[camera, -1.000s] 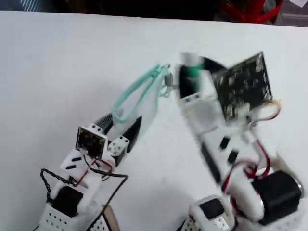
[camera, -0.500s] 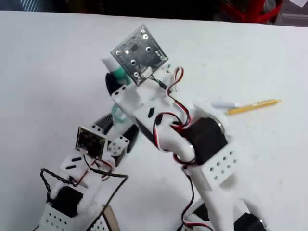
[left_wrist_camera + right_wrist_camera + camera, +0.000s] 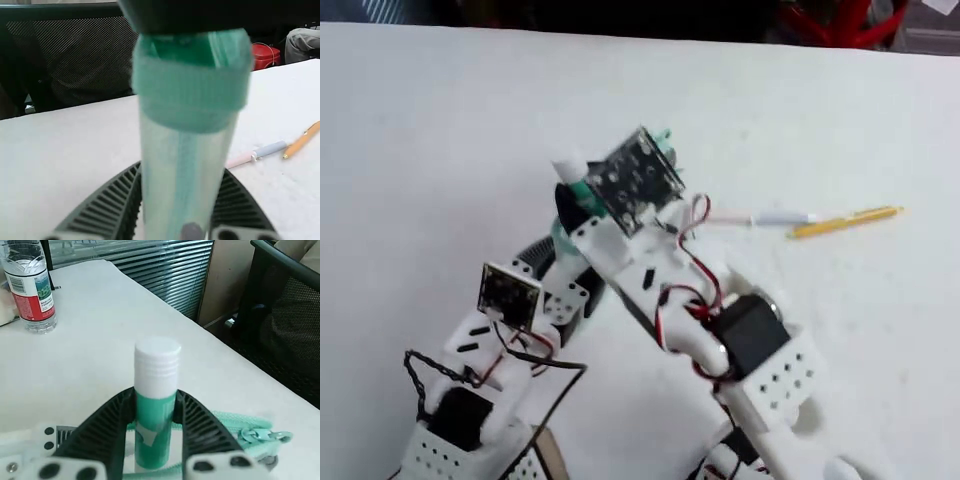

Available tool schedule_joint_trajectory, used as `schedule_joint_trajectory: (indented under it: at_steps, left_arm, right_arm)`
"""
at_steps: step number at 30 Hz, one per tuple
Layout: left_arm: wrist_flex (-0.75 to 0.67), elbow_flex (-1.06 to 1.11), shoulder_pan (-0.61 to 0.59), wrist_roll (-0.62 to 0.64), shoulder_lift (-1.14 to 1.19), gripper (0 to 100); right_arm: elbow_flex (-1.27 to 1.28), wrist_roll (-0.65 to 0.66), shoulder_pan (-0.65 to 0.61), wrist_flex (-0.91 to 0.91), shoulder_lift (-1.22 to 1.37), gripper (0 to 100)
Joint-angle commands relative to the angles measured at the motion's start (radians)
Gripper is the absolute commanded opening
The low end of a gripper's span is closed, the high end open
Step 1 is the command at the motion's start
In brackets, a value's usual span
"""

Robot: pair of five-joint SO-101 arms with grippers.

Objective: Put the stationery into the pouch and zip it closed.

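Observation:
My right gripper (image 3: 155, 407) is shut on a glue stick (image 3: 157, 365) with a green body and a white cap. In the high view the glue stick (image 3: 575, 178) hangs just over the pouch, whose teal zip end (image 3: 665, 135) pokes out behind the right arm's camera board. Under the stick in the right wrist view runs the teal zip (image 3: 250, 432). My left gripper (image 3: 181, 220) is shut on the translucent pouch (image 3: 187, 150), holding it upright with its teal rim on top. A pink and blue pen (image 3: 760, 217) and a yellow pen (image 3: 845, 222) lie on the table to the right.
A water bottle (image 3: 30, 287) stands on the table some way off in the right wrist view. Black mesh chairs (image 3: 75, 55) stand beyond the table's far edge. The white tabletop (image 3: 440, 120) to the left and back has free room.
The right arm has swung left from beside the pouch to over it, carrying the glue stick, and uncovered the two pens. The left arm has kept still with the pouch.

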Motion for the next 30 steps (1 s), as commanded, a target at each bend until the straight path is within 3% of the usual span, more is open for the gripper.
schedule_joint_trajectory:
  at_steps: [1, 6, 14, 18, 22, 26, 30]
  left_arm:
    - [-0.003, -0.012, 0.01, 0.002, -0.012, 19]
    - [-0.003, -0.012, 0.01, 0.002, -0.012, 19]
    - [-0.003, -0.011, 0.01, 0.002, -0.012, 19]
    - [-0.003, -0.011, 0.01, 0.002, -0.012, 19]
    - [-0.003, -0.009, 0.01, 0.002, -0.012, 19]
    - [-0.003, -0.009, 0.01, 0.002, -0.012, 19]
    - [-0.003, -0.009, 0.01, -0.002, -0.012, 19]
  right_arm:
    - [0.005, -0.006, 0.01, 0.007, -0.082, 9.2]
    - [-0.003, -0.006, 0.012, 0.064, -0.111, 28.2]
    - [-0.137, -0.006, 0.101, 0.111, -0.102, 24.4]
    - [-0.184, -0.002, 0.303, 0.145, -0.099, 24.1]
    - [-0.163, 0.005, 0.593, 0.16, -0.056, 24.1]
    - [-0.161, 0.005, 0.866, 0.099, 0.139, 24.1]
    - [-0.18, 0.008, 1.004, 0.001, 0.394, 24.1]
